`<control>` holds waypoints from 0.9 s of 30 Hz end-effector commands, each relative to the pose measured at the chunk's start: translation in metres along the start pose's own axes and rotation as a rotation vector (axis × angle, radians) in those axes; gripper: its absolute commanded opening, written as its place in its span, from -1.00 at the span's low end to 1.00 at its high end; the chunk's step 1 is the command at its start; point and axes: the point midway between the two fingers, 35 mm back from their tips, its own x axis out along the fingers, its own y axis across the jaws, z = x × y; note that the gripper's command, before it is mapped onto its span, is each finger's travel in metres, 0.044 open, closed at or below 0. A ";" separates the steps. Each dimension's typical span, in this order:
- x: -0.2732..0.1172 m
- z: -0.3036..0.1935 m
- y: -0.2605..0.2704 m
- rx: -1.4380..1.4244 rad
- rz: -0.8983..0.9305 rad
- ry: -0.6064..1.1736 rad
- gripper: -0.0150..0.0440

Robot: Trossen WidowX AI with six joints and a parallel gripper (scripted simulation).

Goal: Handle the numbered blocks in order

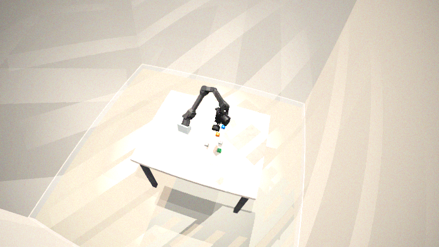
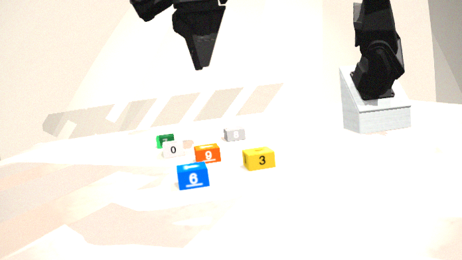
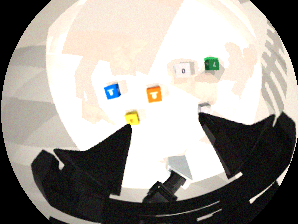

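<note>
My gripper [image 2: 201,67] [image 3: 166,121] is open and empty, high above the table. A blue block [image 2: 193,177] [image 3: 112,91] [image 1: 223,126] shows 6. A yellow block [image 2: 259,159] [image 3: 132,118] shows 3. An orange block [image 2: 207,154] [image 3: 154,94] [image 1: 217,134] shows 9. A white block [image 2: 173,149] [image 3: 183,70] [image 1: 220,143] shows 0. A green block [image 2: 165,140] [image 3: 211,64] [image 1: 219,150] stands partly behind it in the exterior view; its digit looks like 7. A grey block [image 2: 234,134] [image 3: 204,108] [image 1: 206,145] shows 8; a fingertip is close to it in the wrist view.
The arm's pale base block [image 1: 184,128] [image 2: 385,121] stands on the white table [image 1: 176,157], off to the side of the blocks. Bright light patches and shadows cross the table top.
</note>
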 end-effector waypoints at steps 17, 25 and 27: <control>0.000 -0.053 0.083 0.006 0.006 -0.001 0.86; 0.000 -0.053 0.083 0.006 0.006 -0.001 0.86; 0.000 -0.053 0.083 0.006 0.006 -0.001 0.86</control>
